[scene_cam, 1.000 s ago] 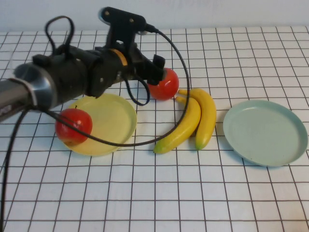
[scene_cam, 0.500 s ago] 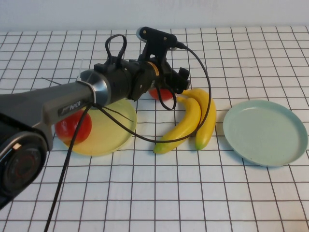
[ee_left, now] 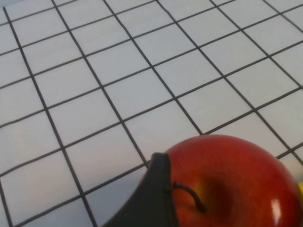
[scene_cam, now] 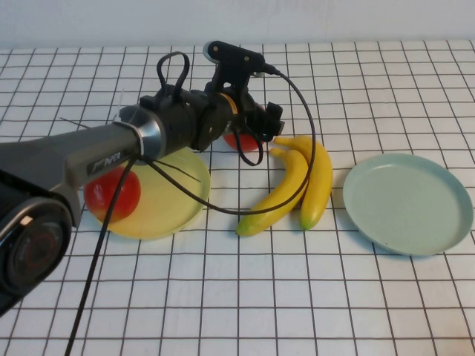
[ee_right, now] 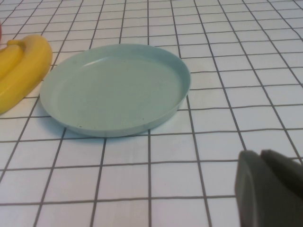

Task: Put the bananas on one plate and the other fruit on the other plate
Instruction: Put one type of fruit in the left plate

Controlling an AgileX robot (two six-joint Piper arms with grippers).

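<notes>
White tabletop (scene_cam: 223, 297) ruled with a black grid fills your high view, backed by a plain pale wall. Your left gripper (scene_cam: 261, 127) reaches in from the left and sits over the second apple (scene_cam: 243, 141), which lies on the table just past the far right edge of the yellow plate (scene_cam: 174, 196) and just beside the stem ends of the bananas. In the left wrist view one dark fingertip (ee_left: 154, 189) rests against that apple (ee_left: 232, 182), close to its small dark stem; the other finger is not shown, so you cannot tell whether the claw has closed on the fruit. The apple's skin is glossy red with a bright highlight. The first apple (scene_cam: 113, 194), equally red and glossy, sits on the left side of the yellow plate, partly hidden by the arm. The two bananas (scene_cam: 300, 185) lie side by side on the table between the plates, touching toward their stem ends, smooth yellow with greenish tips. The blue-green plate (scene_cam: 408, 202) stands to the right, shallow with a raised rim. Your right gripper (ee_right: 270, 187) shows only as a dark finger near that plate (ee_right: 116, 90); it is shut and empty.
</notes>
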